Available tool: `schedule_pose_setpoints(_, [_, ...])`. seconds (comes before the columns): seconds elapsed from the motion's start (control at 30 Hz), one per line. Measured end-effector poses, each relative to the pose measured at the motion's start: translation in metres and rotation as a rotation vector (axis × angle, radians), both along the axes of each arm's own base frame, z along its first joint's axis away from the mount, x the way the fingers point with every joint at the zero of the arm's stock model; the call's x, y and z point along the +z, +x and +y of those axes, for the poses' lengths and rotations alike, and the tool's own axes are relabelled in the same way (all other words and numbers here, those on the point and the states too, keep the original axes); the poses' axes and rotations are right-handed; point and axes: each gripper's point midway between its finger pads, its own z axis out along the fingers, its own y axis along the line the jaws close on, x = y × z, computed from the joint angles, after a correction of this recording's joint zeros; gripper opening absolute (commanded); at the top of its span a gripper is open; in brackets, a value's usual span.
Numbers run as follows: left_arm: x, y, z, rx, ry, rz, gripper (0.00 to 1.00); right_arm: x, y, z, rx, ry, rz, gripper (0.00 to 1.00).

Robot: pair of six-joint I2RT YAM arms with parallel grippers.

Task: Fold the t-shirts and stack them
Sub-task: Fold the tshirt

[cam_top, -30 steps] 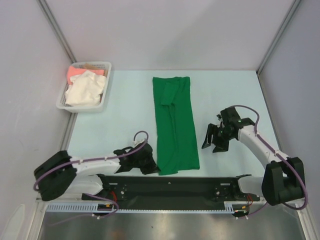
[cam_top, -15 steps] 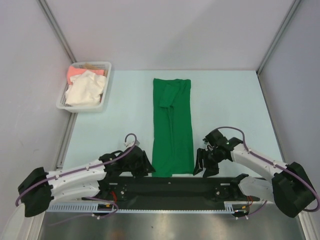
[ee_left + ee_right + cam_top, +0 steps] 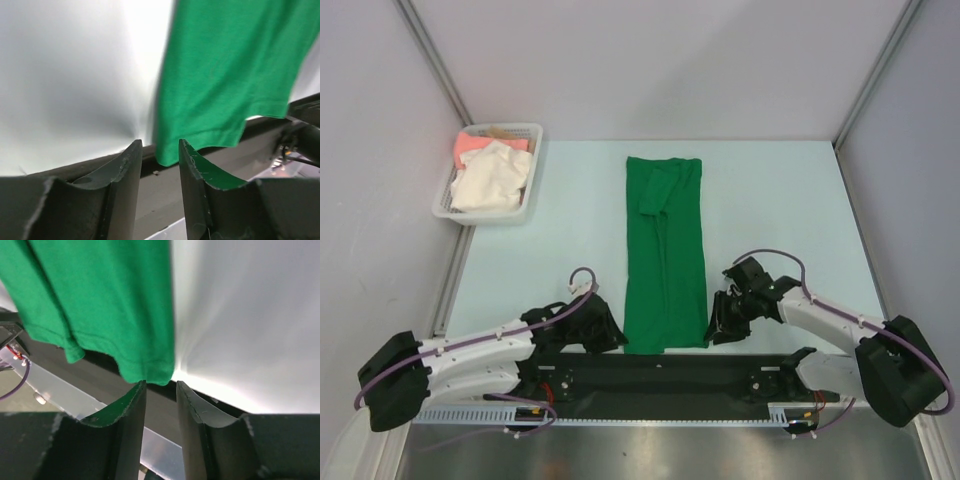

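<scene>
Green cloth fills the view just ahead of both pairs of jaws: the green t-shirt [image 3: 665,255] lies flat as a long narrow strip, and its near hem reaches the edge of the black base rail [image 3: 660,372] to which the arms are bolted. The left gripper [image 3: 160,145] sits low at the near left corner of that hem. Its dark fingers [image 3: 125,170] stand a narrow way apart, and the corner of the cloth pokes into the gap between their tips without being pinched. The right gripper [image 3: 160,385] mirrors it at the near right corner. Its jaws are also only narrowly parted, with the stitched hem corner lying right at the mouth of the gap and the fingers not clamped on it. Between the two grippers the hem runs across the rail's edge. Beyond the jaws the shirt stretches straight away over the pale table [image 3: 570,230], its long sides roughly parallel, with a folded-in sleeve showing as a darker flap near the far end. Farther off, well to the left of the left jaws and at the table's far left edge, stands a white lattice basket [image 3: 485,218]. In it a crumpled cream-white t-shirt [image 3: 490,180] lies in front, with a salmon-pink t-shirt [image 3: 472,145] at the back.
</scene>
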Motion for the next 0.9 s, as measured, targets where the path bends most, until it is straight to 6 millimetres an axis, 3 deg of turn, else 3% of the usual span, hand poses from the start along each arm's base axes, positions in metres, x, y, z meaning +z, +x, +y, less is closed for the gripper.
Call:
schedule_pose_setpoints(0.4, [-0.008,0.0,0.004,-0.01,0.036,0.007,0.42,-0.016,0.007,0.003,-0.004,-0.009,0.019,0.36])
schedule_pose_setpoints(0.5, [-0.008,0.0,0.003,-0.011,0.033,0.007,0.37,-0.015,0.008,0.008,0.003,0.013,0.015,0.36])
schedule_pose_setpoints(0.6, [-0.006,0.002,0.001,-0.014,0.024,-0.001,0.45,-0.015,0.008,0.01,0.003,0.031,0.014,0.35])
schedule_pose_setpoints(0.77, [-0.005,0.002,0.0,-0.024,0.017,-0.005,0.49,-0.019,0.007,0.011,-0.005,0.041,0.02,0.11])
schedule_pose_setpoints(0.9, [-0.005,0.0,-0.001,-0.041,0.014,-0.001,0.51,-0.021,0.006,0.008,-0.024,0.041,0.025,0.01])
